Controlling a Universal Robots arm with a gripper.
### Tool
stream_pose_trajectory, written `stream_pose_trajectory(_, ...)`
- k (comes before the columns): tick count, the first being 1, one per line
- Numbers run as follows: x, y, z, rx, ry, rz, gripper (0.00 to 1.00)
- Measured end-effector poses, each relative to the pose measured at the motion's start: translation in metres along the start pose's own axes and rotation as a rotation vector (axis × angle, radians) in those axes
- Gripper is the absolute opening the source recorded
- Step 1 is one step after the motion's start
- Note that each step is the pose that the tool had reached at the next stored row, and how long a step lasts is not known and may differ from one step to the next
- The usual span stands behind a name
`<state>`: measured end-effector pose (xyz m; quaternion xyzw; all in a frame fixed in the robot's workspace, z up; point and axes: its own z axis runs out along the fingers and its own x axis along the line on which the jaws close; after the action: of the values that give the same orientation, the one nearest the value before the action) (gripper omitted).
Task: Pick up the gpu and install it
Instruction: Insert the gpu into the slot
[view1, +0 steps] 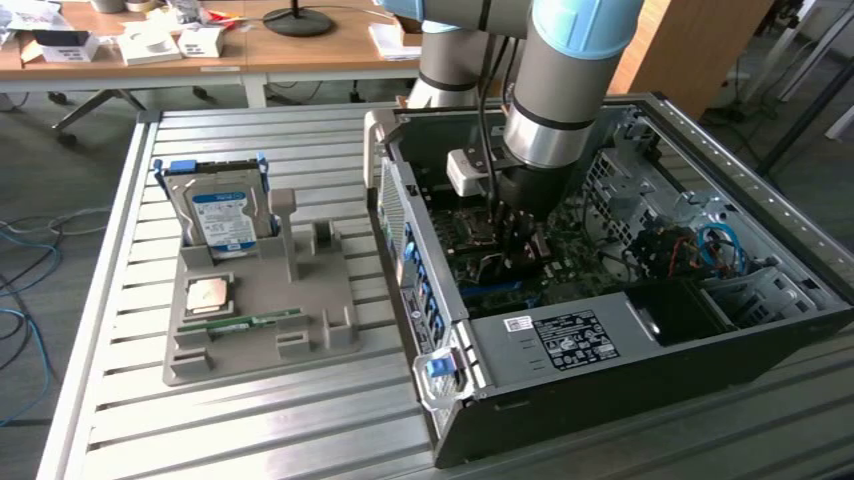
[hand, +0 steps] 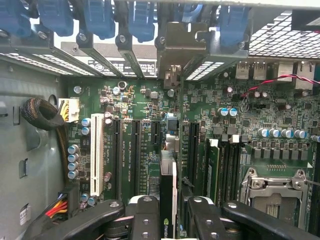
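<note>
At the exterior view's left, the grey holder tray (view1: 334, 345) carries three parts: one hard drive (view1: 223, 215) standing upright, one processor (view1: 210, 293) lying flat, and one memory stick (view1: 240, 322) lying flat near the tray's lower edge.

In the right half of the frame sits one open computer case (view1: 667, 390). One arm (view1: 567, 80) reaches down into it, placing the gripper (view1: 518, 235) low over the board.

In the wrist view, the gripper (hand: 171, 210) is clenched on the gpu (hand: 168, 180), one finger on each face. The card stands on edge over the motherboard (hand: 150, 100), in line with the black slots and a few slots away from the single white slot (hand: 96, 155). Its metal bracket (hand: 172, 75) sits against the rear slot openings.

Status: pickup is complete and there is one gpu, held inside the case. Alignment with the slot looks done or nearly so. Whether the card is fully seated cannot be told, and the claw has not released it.
</note>
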<state>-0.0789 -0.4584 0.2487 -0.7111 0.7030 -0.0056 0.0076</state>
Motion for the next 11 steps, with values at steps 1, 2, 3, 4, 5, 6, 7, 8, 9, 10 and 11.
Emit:
stream_pose_trajectory(1,0.0001,0.0000,0.0001,0.0000,0.0001,0.000,0.26)
stream_pose_trajectory(2,0.0001,0.0000,0.0002,0.0000,0.0002,0.000,0.26)
stream_pose_trajectory(3,0.0001,0.0000,0.0002,0.0000,0.0002,0.000,0.26)
stream_pose_trajectory(4,0.0000,0.0000,0.0003,0.0000,0.0002,0.000,0.26)
stream_pose_trajectory(5,0.0000,0.0000,0.0003,0.0001,0.0001,0.000,0.26)
stream_pose_trajectory(6,0.0000,0.0000,0.0003,0.0001,0.0001,0.000,0.26)
stream_pose_trajectory(7,0.0000,0.0000,0.0003,0.0001,0.0001,0.000,0.26)
stream_pose_trajectory(8,0.0000,0.0000,0.0004,0.0002,-0.0002,0.000,0.26)
stream_pose_trajectory(9,0.0000,0.0000,0.0004,0.0002,-0.0017,0.000,0.26)
stream_pose_trajectory(10,0.0000,0.0000,0.0005,0.0003,-0.0045,0.000,0.26)
stream_pose_trajectory(11,0.0000,0.0000,0.0004,0.0003,-0.0062,0.000,0.26)
